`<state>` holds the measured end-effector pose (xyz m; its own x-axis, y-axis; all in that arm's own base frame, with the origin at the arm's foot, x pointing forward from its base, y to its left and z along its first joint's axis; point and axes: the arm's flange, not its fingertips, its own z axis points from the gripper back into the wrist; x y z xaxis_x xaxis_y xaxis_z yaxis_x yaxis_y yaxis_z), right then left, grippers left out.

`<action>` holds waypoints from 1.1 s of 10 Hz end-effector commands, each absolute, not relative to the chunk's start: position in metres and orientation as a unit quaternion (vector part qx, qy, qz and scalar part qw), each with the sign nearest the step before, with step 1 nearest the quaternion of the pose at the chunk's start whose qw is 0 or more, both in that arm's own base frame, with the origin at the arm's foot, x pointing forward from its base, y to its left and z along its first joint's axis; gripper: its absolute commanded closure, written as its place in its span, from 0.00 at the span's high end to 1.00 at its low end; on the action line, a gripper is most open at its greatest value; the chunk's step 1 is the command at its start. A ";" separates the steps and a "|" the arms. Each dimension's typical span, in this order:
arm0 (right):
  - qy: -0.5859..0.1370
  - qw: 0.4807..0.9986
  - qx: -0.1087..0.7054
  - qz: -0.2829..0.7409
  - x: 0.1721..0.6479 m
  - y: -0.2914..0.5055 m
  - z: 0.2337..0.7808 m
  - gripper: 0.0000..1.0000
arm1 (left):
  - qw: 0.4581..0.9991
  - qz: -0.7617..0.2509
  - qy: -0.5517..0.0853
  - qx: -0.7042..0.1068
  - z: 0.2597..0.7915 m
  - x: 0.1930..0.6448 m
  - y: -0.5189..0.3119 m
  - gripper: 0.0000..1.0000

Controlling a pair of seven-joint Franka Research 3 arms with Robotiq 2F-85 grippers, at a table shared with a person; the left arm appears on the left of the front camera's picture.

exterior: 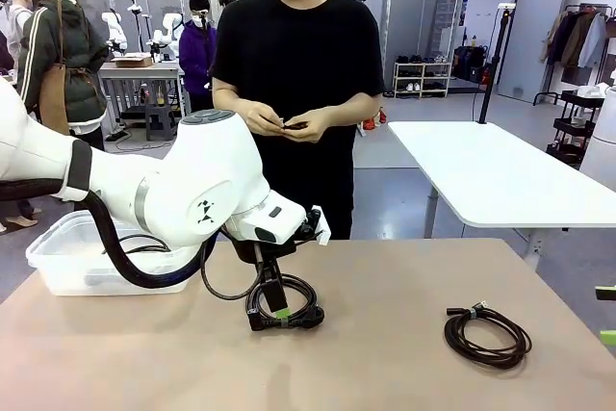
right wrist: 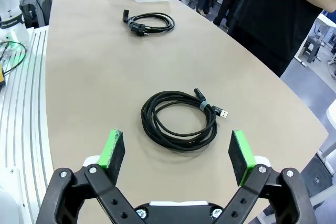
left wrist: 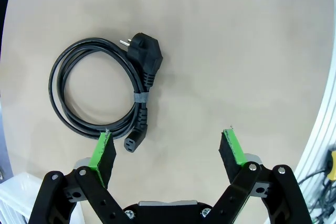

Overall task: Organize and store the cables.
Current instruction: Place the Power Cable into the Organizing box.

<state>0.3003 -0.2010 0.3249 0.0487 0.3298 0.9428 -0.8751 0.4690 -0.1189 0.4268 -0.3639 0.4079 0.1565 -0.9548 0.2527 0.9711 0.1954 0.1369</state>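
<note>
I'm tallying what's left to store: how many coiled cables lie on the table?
2: the power cord below the left gripper, and the USB cable toward the robot's right. The bin may hide more.

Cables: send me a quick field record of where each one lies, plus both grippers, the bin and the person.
power cable: coiled, banded, flat on the table, left of middle
USB cable: coiled, flat on the table, right side
left gripper: jaws open above the power cable, nothing held
right gripper: jaws open short of the USB cable, nothing held
bin: clear, far left on the table
person's hands: together, off the table
</note>
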 end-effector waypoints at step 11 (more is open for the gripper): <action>-0.531 0.676 0.258 0.441 0.300 -0.201 0.330 1.00 | 0.762 -0.647 -0.036 0.020 0.336 0.487 -0.413 1.00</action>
